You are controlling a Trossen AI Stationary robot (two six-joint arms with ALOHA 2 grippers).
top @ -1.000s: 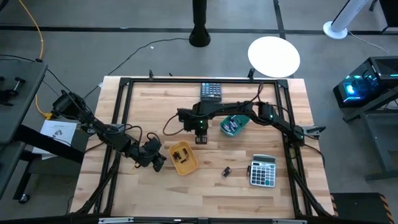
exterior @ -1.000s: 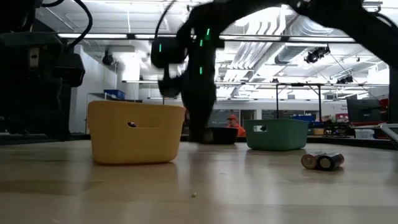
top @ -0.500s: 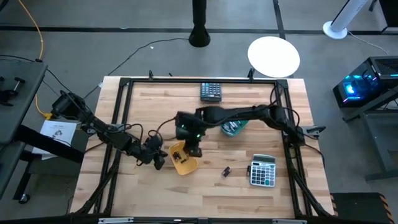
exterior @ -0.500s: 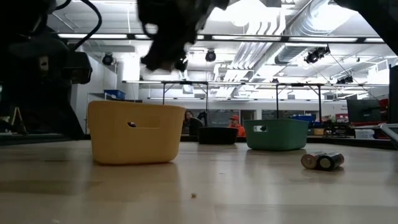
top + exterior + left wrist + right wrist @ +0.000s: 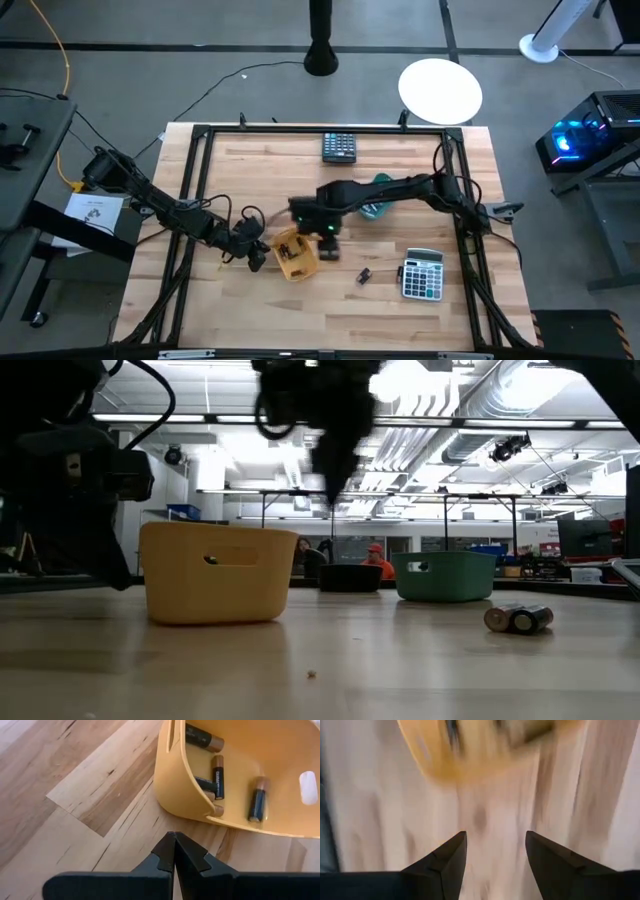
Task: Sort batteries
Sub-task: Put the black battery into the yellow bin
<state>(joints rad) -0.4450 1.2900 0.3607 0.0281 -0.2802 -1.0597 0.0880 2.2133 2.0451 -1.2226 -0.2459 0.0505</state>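
Note:
The yellow tray [image 5: 294, 256] stands on the table left of centre and holds several batteries [image 5: 218, 776], dark with copper ends. Two more batteries [image 5: 363, 276] lie on the wood to its right, also visible in the low view [image 5: 519, 618]. My right gripper [image 5: 329, 248] hangs open and empty above the table, just right of the yellow tray; its wrist view [image 5: 495, 851] is blurred. My left gripper [image 5: 174, 851] is shut, low at the tray's left wall [image 5: 176, 785], a little apart from it. The right arm half hides the teal tray [image 5: 376, 203].
A dark calculator [image 5: 338, 147] lies at the far edge and a grey one [image 5: 422, 275] at the near right. In the low view the yellow tray [image 5: 215, 573] and the teal tray [image 5: 445, 576] stand apart, with bare wood in front of them.
My right gripper has risen from low on the table beyond the yellow tray and gone toward the near edge, passing over the tray. It now hangs high at the tray's right side.

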